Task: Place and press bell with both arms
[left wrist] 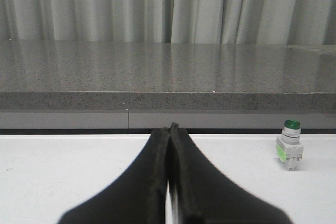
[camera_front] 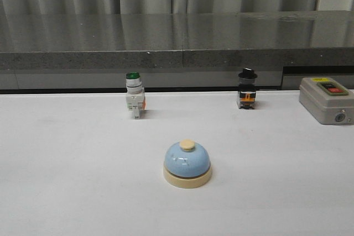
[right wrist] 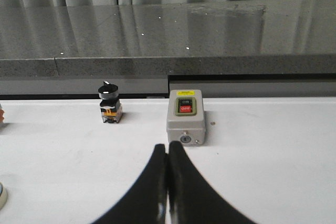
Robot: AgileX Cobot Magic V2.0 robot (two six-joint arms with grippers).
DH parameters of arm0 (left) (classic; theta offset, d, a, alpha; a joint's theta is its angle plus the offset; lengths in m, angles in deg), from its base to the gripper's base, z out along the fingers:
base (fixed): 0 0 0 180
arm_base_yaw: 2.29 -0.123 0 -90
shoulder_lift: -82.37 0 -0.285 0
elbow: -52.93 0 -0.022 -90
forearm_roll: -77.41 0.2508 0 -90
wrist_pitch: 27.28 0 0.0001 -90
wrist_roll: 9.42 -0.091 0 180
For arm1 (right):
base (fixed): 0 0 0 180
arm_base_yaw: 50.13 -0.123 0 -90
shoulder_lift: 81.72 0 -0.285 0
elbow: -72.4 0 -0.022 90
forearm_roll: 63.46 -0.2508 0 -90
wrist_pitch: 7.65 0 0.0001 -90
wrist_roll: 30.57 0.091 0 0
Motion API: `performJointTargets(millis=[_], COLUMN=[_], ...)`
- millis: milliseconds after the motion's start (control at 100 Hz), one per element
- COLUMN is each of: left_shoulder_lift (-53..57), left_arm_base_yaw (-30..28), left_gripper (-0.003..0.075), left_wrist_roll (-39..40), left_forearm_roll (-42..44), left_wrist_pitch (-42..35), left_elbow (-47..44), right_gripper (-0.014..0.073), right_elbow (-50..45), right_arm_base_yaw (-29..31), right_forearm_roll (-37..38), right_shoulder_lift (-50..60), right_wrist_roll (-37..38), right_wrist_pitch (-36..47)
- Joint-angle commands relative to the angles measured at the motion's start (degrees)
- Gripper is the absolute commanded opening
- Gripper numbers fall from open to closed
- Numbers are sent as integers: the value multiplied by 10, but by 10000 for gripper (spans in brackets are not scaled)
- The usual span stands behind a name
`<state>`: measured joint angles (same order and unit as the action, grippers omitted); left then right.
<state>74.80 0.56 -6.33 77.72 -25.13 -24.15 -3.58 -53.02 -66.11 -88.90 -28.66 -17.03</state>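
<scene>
The bell [camera_front: 187, 162] is seated upright on the white desk [camera_front: 66, 181], untouched, with its cream button uppermost. Behind the bell to the left a green-capped switch [camera_front: 134, 95] is located, behind it to the right a black-knobbed switch [camera_front: 247, 88], and farther right a grey control box [camera_front: 327, 99]. The left tool [left wrist: 169, 129] and the right tool [right wrist: 167, 148] are each seen with fingers pressed together, nothing being held.
</scene>
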Motion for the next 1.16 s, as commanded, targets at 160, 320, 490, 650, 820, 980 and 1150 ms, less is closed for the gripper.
performJointTargets(millis=[160, 320, 490, 650, 820, 980, 1150], left_shoulder_lift=[19, 19, 19, 19, 19, 19, 19], left_arm_base_yaw=[-1, -1, -1, -1, -1, -1, -1], left_gripper=[-21, -21, -21, -21, -21, -21, -21], left_wrist_roll=[6, 6, 6, 6, 6, 6, 6], left_forearm_roll=[1, 1, 1, 1, 1, 1, 1], left_wrist_pitch=[-48, -48, -48, -48, -48, -48, -48], left_elbow=[-31, -31, -31, -31, -31, -31, -31], right_gripper=[-64, -64, -64, -64, -64, -64, -64], right_elbow=[-18, -18, -18, -18, -18, -18, -18], right_arm_base_yaw=[12, 12, 12, 12, 12, 12, 12], right_forearm_roll=[8, 9, 9, 9, 9, 9, 9], right_shoulder_lift=[10, 10, 10, 10, 10, 10, 10], right_wrist_roll=[16, 16, 16, 16, 16, 16, 16], right_wrist_pitch=[100, 102, 99, 99, 99, 99, 99])
